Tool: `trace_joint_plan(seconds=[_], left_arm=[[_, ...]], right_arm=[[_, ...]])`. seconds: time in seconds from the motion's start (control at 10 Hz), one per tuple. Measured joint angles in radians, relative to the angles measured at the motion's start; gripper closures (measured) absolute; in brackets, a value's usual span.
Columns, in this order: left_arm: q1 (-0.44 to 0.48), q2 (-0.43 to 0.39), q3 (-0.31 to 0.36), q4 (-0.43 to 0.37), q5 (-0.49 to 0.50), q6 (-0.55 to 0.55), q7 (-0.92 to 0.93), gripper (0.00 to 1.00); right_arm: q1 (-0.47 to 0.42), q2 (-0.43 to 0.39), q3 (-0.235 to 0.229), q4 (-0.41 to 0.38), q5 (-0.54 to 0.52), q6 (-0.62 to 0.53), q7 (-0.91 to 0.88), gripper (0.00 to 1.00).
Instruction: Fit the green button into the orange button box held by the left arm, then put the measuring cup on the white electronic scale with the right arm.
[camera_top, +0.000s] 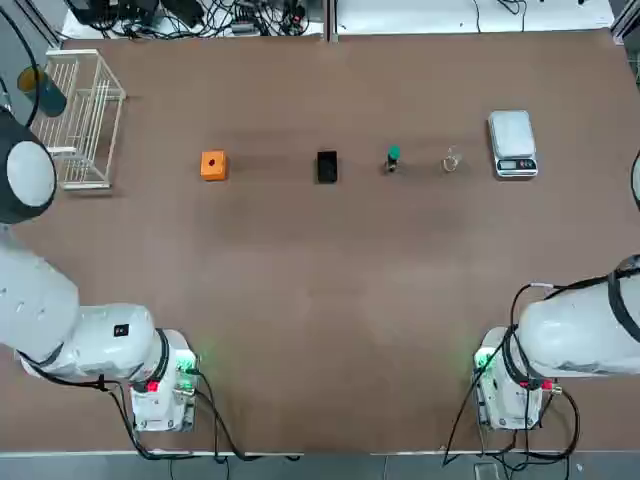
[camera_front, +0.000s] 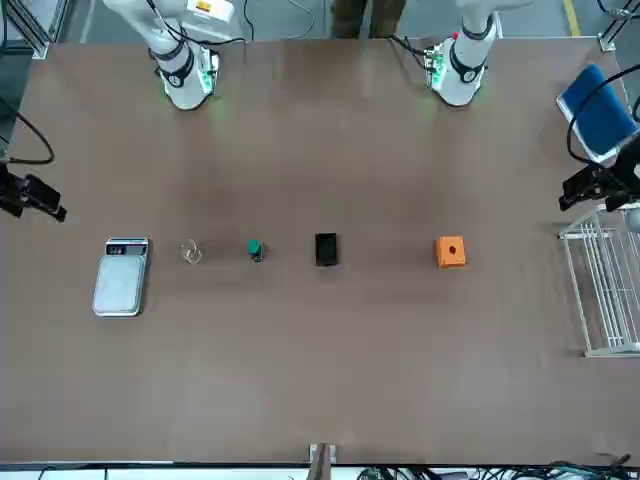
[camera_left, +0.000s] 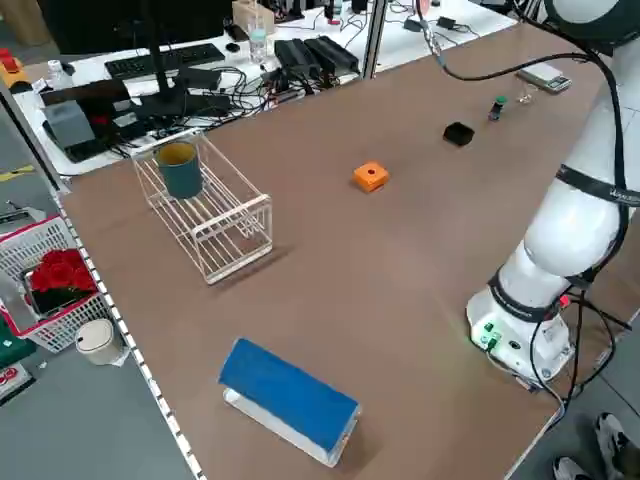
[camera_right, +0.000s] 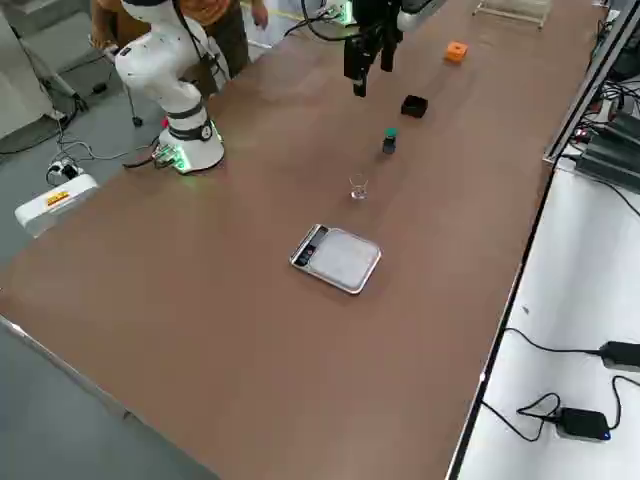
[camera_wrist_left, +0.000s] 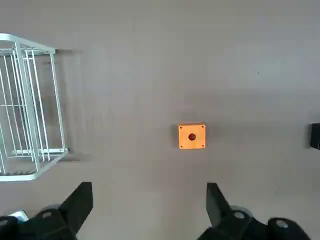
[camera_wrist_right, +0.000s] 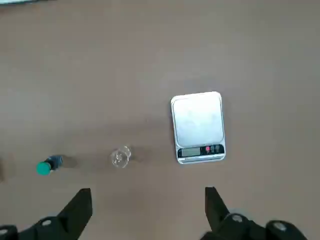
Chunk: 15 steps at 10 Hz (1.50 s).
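left arm: base at near left of the surface, raised high, elbow bent | left hand (camera_wrist_left: 145, 210): points straight down, fingers spread wide, holding nothing | right arm: base at near right, same raised pose | right hand (camera_wrist_right: 145, 212): points down, fingers wide apart, holding nothing
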Motion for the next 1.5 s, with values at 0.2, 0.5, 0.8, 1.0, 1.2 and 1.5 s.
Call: trace_joint_plan(seconds=[0.2, 0.5, 0.8, 1.0, 1.2, 1.5], left_arm=[[0.0, -0.002, -0.001, 0.0, 0.0, 0.0, 0.002, 0.0], [-0.002, 0.001, -0.002, -0.014, 0.0, 0.042, 0.003, 0.0], [-0.003, 0.018, -0.004, -0.141, -0.012, 0.203, -0.014, 0.0], [-0.015, 0.036, -0.007, -0.237, -0.012, 0.3, -0.075, 0.0], [-0.056, 0.073, -0.012, -0.316, -0.012, 0.4, -0.141, 0.0], [-0.099, 0.092, -0.018, -0.48, -0.012, 0.623, -0.178, 0.0]], right_arm=[[0.028, -0.005, 0.002, 0.001, 0.0, -0.024, 0.022, 0.0], [0.07, -0.008, 0.003, -0.005, 0.0, -0.036, 0.07, 0.0], [0.109, -0.005, 0.015, -0.063, 0.001, -0.025, 0.177, 0.0], [0.137, -0.004, 0.085, -0.104, 0.003, 0.04, 0.235, 0.0], [0.148, 0.001, 0.184, -0.188, 0.004, 0.193, 0.319, 0.0], [0.169, 0.057, 0.258, -0.41, 0.004, 0.511, 0.365, 0.0]])
